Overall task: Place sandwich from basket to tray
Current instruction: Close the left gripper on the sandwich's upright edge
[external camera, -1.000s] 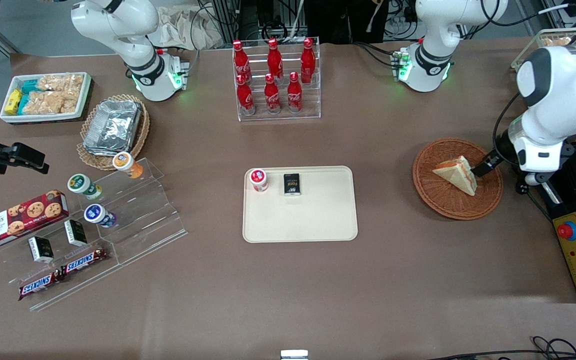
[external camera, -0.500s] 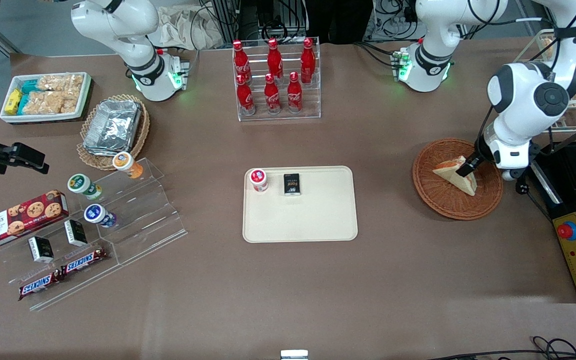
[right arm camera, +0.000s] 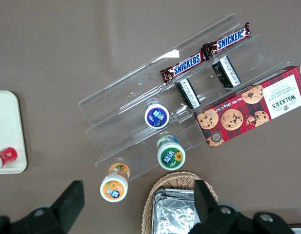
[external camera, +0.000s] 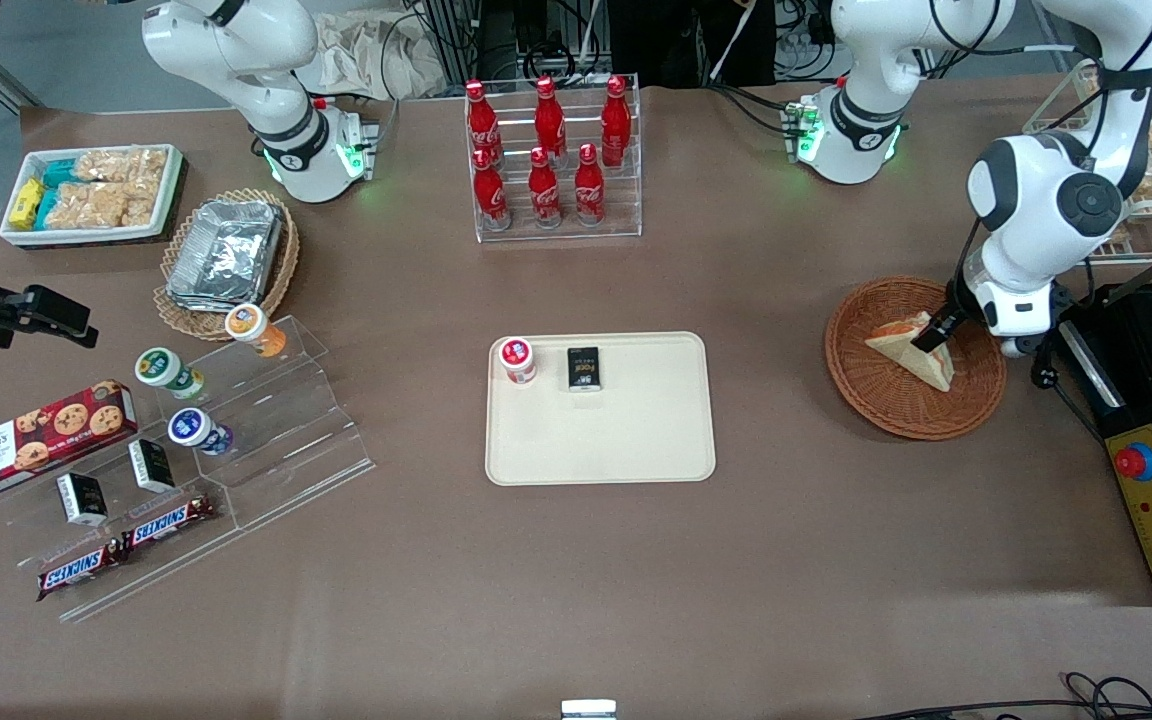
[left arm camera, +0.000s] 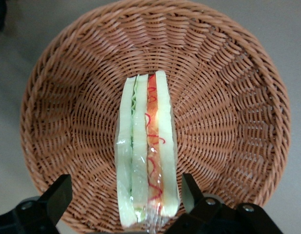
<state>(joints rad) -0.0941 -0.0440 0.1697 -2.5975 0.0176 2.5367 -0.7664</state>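
Note:
The sandwich [external camera: 904, 346], a wedge of white bread with red-orange and green filling, stands on edge in the reddish-brown wicker basket [external camera: 871, 395] toward the working arm's end of the table. It also shows in the left wrist view [left arm camera: 148, 151], inside the basket [left arm camera: 228, 112]. My gripper [external camera: 934, 335] is above the sandwich, open, not yet down around it; the fingers stand clear of the bread. The cream-beige tray [external camera: 636, 440] lies mid-table.
On the tray stand a small red-lidded cup [external camera: 517, 359] and a small black packet [external camera: 584, 368]. A clear rack of red cola bottles [external camera: 551, 160] stands farther from the camera. A black box with a red button [external camera: 1151, 500] lies beside the basket.
The working arm swung in toward the basket and the gripper moved over the sandwich's wide end, now lower but not yet straddling it. The sandwich has not moved.

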